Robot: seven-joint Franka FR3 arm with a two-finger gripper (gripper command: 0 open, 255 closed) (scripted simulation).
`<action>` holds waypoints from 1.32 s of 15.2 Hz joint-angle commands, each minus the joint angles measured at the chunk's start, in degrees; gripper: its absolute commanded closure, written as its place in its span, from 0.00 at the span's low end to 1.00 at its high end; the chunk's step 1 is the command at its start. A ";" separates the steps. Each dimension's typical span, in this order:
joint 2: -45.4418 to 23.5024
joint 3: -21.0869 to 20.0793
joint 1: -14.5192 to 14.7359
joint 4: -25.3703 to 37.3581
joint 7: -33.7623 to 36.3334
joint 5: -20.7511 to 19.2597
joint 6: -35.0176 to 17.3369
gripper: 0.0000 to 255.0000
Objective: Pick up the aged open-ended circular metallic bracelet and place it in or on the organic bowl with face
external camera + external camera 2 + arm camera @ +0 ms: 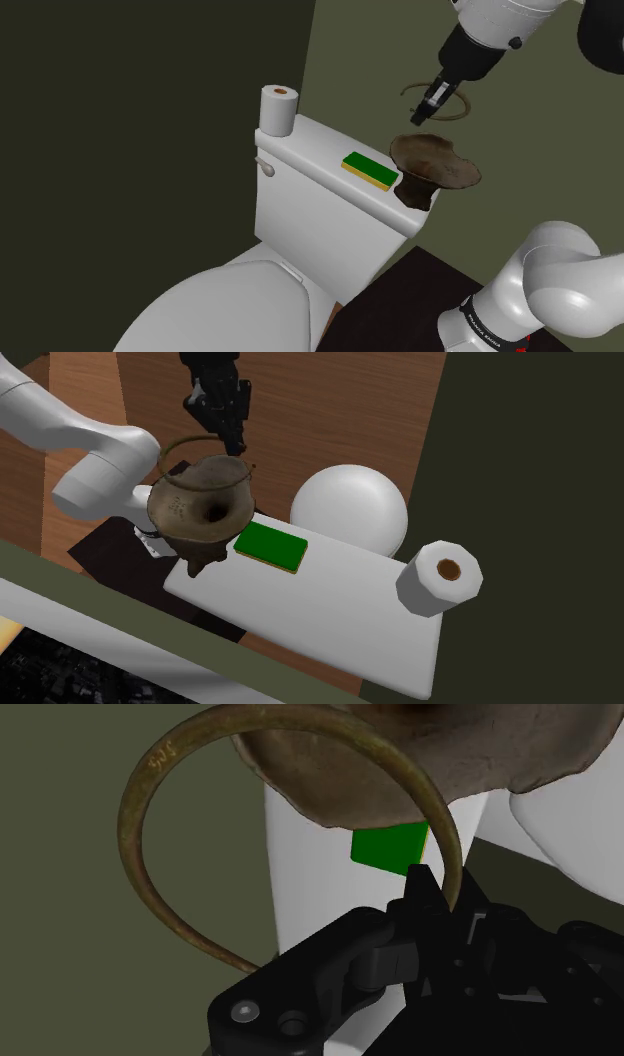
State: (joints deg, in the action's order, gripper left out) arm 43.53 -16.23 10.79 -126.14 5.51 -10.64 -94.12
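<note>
The bracelet [140, 804] is a tarnished brown-gold open ring, and my black gripper [440, 889] is shut on one side of it. In the shoulder view the gripper [435, 105] holds the bracelet [460, 110] in the air just above and behind the brown, irregular bowl [435, 162], which stands at one end of the white toilet tank lid [320, 155]. In the second exterior view the bracelet [185, 442] hangs level over the bowl's [195, 517] rim, with the gripper [232, 437] behind it. The bowl's open top lies beyond the ring.
A green and yellow sponge [368, 170] lies on the tank lid beside the bowl. A toilet paper roll [279, 108] stands at the lid's far end. The closed toilet seat [230, 310] is below the tank. A dark olive wall runs behind it.
</note>
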 commanded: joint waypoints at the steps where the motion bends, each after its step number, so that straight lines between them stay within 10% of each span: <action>1: 4.61 0.98 0.95 -2.83 -0.94 0.37 1.66 1.00; 20: 13.96 1.33 3.53 -17.10 0.37 1.44 -2.90 1.00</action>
State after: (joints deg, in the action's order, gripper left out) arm 57.50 -14.88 14.31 -143.21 5.86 -9.20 -96.97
